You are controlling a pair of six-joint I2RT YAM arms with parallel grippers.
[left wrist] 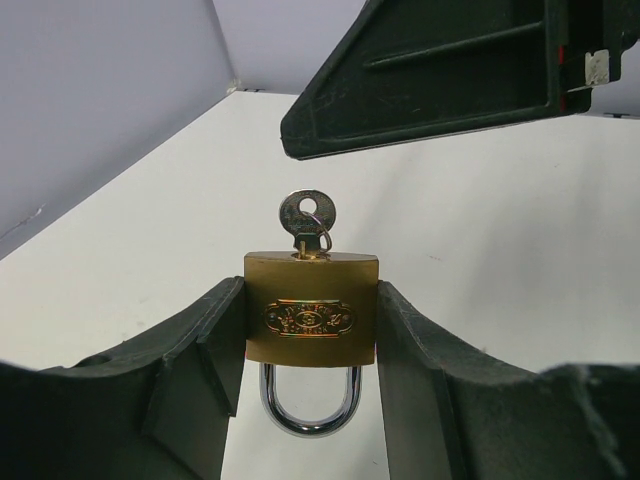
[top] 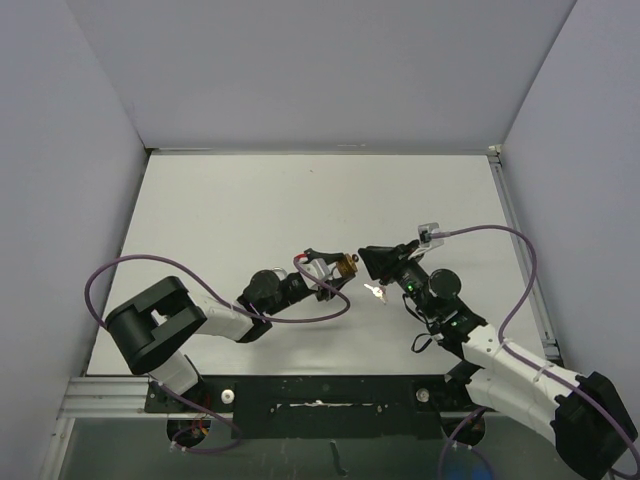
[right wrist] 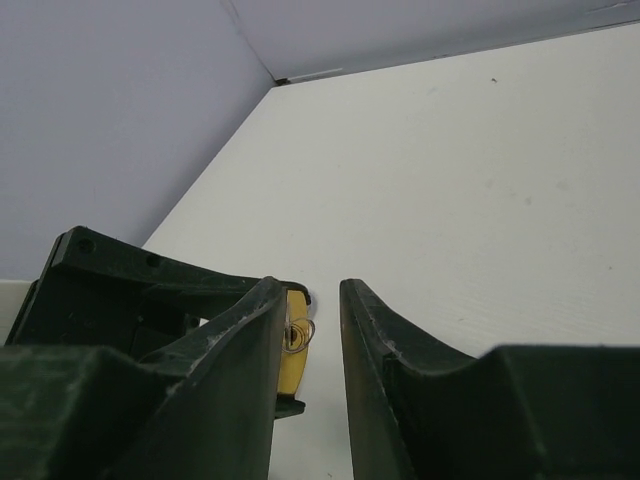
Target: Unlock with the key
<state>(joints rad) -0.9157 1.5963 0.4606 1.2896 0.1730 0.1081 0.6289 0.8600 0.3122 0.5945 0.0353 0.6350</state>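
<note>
Key (left wrist: pixel 306 215) seated in padlock (left wrist: pixel 311 318) clamped by left gripper (top: pixel 330 272), pointing toward 3 o'clock at right gripper (right wrist: pixel 308 300), jaws narrowly apart.

We see a white table (top: pixel 300 200) with pale grey walls on three sides: the back wall (top: pixel 320 70), the left wall (top: pixel 50 200) and the right wall (top: pixel 590 180). A metal rail (top: pixel 100 398) lies along the near edge, and a thin metal strip (top: pixel 520 250) along the right edge.
</note>
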